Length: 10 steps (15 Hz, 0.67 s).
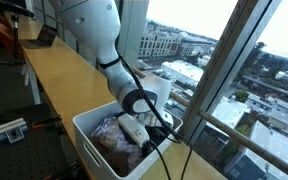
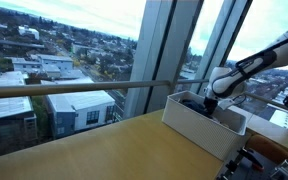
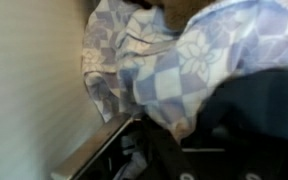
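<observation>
A white bin (image 1: 88, 128) stands on the wooden counter by the window and holds crumpled cloth (image 1: 112, 138). My gripper (image 1: 134, 131) reaches down into it, among the fabric. In the other exterior view the gripper (image 2: 210, 104) dips below the bin's rim (image 2: 198, 126). The blurred wrist view shows a blue-and-white checked cloth (image 3: 154, 60) with a flower print right in front of the gripper (image 3: 179, 140), and a dark garment (image 3: 256, 100) beside it. The cloth touches or lies between the dark fingers (image 3: 134, 152). How far apart the jaws stand is not clear.
The bin's white inner wall (image 3: 29, 90) is close on one side of the gripper. The long wooden counter (image 1: 59, 75) runs along tall windows with a metal rail (image 2: 74, 88). Office gear sits at the counter's far end (image 1: 39, 35).
</observation>
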Each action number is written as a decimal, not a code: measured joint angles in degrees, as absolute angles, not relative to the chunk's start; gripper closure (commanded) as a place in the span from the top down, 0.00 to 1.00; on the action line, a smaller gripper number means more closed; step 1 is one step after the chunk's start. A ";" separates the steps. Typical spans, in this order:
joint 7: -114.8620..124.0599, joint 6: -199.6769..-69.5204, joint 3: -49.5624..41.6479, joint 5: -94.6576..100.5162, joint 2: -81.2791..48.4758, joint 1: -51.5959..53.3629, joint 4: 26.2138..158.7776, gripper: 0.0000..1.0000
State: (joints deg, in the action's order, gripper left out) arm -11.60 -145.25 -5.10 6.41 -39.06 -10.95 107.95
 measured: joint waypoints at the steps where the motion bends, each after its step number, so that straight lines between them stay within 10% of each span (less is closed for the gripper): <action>1: -11.60 -145.25 -5.10 6.41 -38.69 -11.00 108.16 0.01; 10: -11.83 -145.28 -3.87 6.41 -26.48 -10.13 115.64 0.00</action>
